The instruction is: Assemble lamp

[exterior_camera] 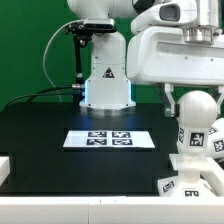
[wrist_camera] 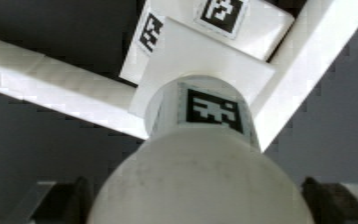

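The round white bulb [exterior_camera: 197,108] hangs in my gripper [exterior_camera: 192,100] at the exterior view's right, its tagged neck pointing down. It is just above the blocky white lamp base [exterior_camera: 196,172], which carries tags; I cannot tell whether the two touch. In the wrist view the bulb [wrist_camera: 194,150] fills the middle between my two dark fingers [wrist_camera: 60,200], and the gripper [wrist_camera: 194,208] is shut on it. The tagged base [wrist_camera: 211,30] lies beyond the bulb's tip. The shade, most likely, shows partly at the exterior view's right edge, behind the bulb.
The marker board [exterior_camera: 108,139] lies flat in the middle of the black table. The arm's white pedestal [exterior_camera: 105,82] with blue light stands behind it. White rails [exterior_camera: 60,205] border the table's front and left edge, and also cross the wrist view [wrist_camera: 51,75].
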`<state>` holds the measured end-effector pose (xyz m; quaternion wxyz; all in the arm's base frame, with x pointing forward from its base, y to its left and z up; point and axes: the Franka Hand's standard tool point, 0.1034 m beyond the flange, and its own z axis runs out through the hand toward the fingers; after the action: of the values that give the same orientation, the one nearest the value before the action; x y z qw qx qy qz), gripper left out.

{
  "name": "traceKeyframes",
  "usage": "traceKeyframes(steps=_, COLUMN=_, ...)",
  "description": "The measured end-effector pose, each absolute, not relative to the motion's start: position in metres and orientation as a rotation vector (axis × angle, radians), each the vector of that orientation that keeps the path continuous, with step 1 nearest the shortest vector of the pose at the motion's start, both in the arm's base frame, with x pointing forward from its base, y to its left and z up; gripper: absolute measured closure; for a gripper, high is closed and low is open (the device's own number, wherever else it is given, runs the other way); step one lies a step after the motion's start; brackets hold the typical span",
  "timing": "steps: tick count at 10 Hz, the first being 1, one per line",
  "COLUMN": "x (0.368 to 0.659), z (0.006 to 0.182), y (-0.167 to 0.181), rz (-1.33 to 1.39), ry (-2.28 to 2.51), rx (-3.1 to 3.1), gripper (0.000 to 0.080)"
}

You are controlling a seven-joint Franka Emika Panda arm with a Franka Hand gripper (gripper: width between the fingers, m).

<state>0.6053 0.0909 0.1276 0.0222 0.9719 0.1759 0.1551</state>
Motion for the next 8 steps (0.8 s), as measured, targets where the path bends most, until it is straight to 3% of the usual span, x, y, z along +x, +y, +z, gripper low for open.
traceKeyframes(steps=2, x=0.6028, z=0.1207, y=0.0970, rz=0.476, ry=0.562, rx=3.010, gripper=0.0225)
traceKeyframes(steps=3, x=0.6029, z=0.1207, y=0.0965, rz=0.476, ry=0.559, rx=3.011, gripper=0.0169)
traceKeyframes(steps=7, x=0.5995, z=0.1199, y=0.0967, rz=0.413, ry=0.538, rx=3.024, gripper=0.0104)
traceKeyframes(steps=8, x=0.6031, z=0.1267, y=0.0982, rz=0.331, ry=0.522, rx=3.032, gripper=0.0101)
